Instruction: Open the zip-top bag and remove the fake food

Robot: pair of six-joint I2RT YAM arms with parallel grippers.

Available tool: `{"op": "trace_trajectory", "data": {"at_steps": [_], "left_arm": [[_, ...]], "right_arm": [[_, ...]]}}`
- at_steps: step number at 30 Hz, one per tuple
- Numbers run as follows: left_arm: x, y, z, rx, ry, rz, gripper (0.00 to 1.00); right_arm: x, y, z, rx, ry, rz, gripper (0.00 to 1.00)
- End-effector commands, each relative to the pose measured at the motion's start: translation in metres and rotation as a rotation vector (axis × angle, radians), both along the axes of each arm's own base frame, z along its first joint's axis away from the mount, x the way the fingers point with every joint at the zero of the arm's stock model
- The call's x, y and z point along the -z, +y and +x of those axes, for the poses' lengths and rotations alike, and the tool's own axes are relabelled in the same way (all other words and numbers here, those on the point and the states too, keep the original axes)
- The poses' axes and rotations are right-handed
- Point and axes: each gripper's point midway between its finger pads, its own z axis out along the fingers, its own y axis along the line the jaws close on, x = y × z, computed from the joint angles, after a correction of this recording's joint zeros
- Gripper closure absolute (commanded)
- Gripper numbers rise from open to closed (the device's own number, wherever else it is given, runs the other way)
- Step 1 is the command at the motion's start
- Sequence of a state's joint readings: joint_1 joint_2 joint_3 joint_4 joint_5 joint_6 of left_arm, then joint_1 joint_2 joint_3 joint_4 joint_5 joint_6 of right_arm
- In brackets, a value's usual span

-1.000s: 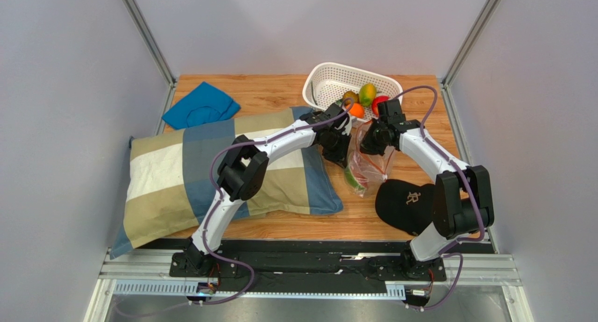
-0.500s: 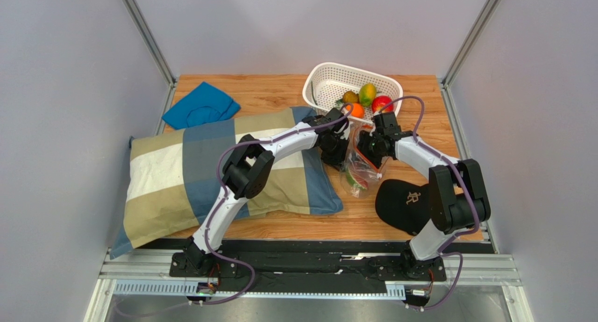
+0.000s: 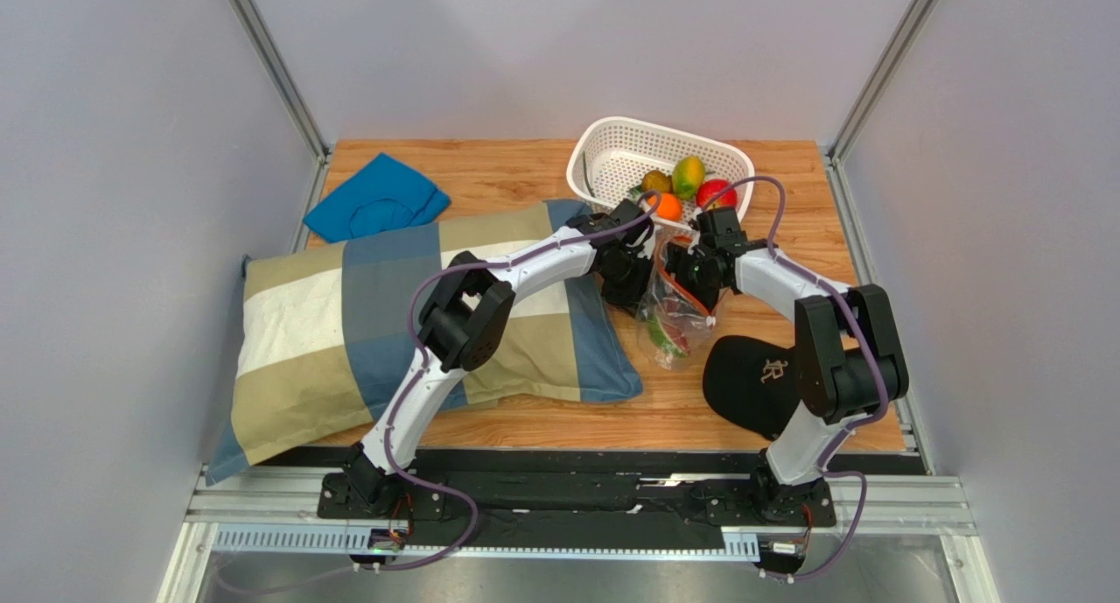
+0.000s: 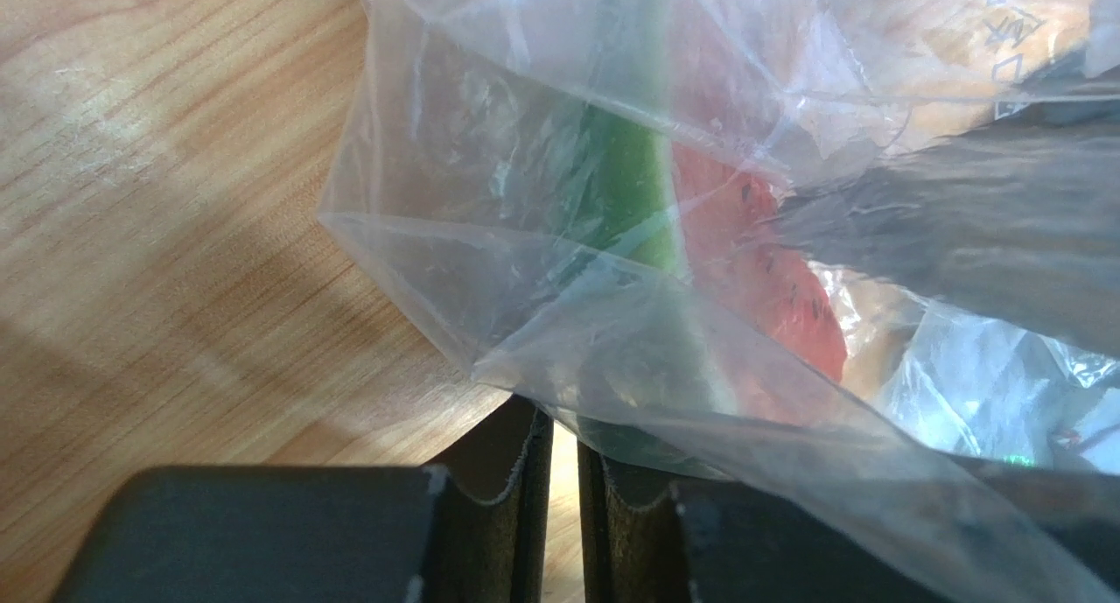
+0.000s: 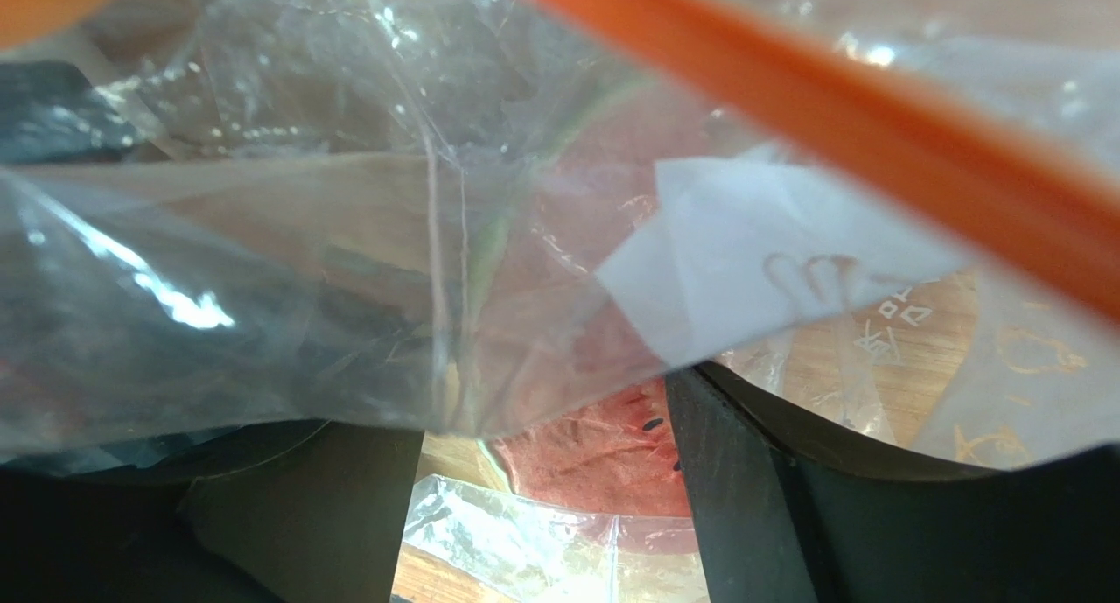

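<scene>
Your left gripper (image 4: 563, 465) has its fingers nearly together, apparently pinching film of the zip-top bag (image 3: 677, 317). Your right gripper (image 5: 546, 472) stands wide, the orange zip strip (image 5: 841, 117) just above it. A watermelon slice (image 4: 749, 275) sits in the bag between the grippers. Toy fruit (image 3: 677, 183) lies in the white basket (image 3: 605, 144) beyond them, so you're probably partway through.

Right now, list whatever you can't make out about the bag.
Zip open or shut: right wrist, blurred and cut off by edges; top view, too small.
Left gripper pinching the bag or not: left wrist, film covers its tips.
Food count: crinkled film blurs it everywhere.
</scene>
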State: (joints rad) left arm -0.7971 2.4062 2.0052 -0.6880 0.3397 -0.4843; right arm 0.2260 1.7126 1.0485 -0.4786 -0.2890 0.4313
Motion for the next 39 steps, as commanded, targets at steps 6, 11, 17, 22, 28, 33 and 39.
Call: {"op": "trace_trajectory", "data": {"at_steps": [6, 11, 17, 22, 28, 33, 39], "left_arm": [[-0.012, -0.015, -0.002, 0.029, -0.024, -0.052, 0.83], [-0.023, -0.014, -0.006, 0.052, -0.038, -0.075, 0.8], [-0.048, -0.013, -0.003, 0.052, -0.062, -0.105, 0.73], [-0.076, 0.001, -0.001, 0.039, -0.079, -0.147, 0.65], [-0.104, 0.004, -0.007, 0.059, -0.076, -0.223, 0.63], [-0.102, 0.003, -0.014, 0.067, -0.047, -0.249, 0.61], [-0.092, 0.003, -0.015, 0.064, -0.038, -0.245, 0.6]], "right_arm": [[0.054, -0.011, -0.012, -0.009, 0.14, -0.141, 0.32], [0.062, -0.014, -0.016, 0.004, 0.159, -0.179, 0.46], [0.037, -0.011, -0.008, 0.013, 0.1, -0.156, 1.0], [-0.003, -0.003, -0.002, 0.025, 0.025, -0.068, 1.0], [-0.031, -0.009, -0.009, 0.058, -0.003, -0.046, 1.0], [-0.041, -0.017, -0.015, 0.077, -0.021, -0.038, 1.0], [-0.034, -0.013, -0.013, 0.08, 0.005, -0.025, 1.0]]}}
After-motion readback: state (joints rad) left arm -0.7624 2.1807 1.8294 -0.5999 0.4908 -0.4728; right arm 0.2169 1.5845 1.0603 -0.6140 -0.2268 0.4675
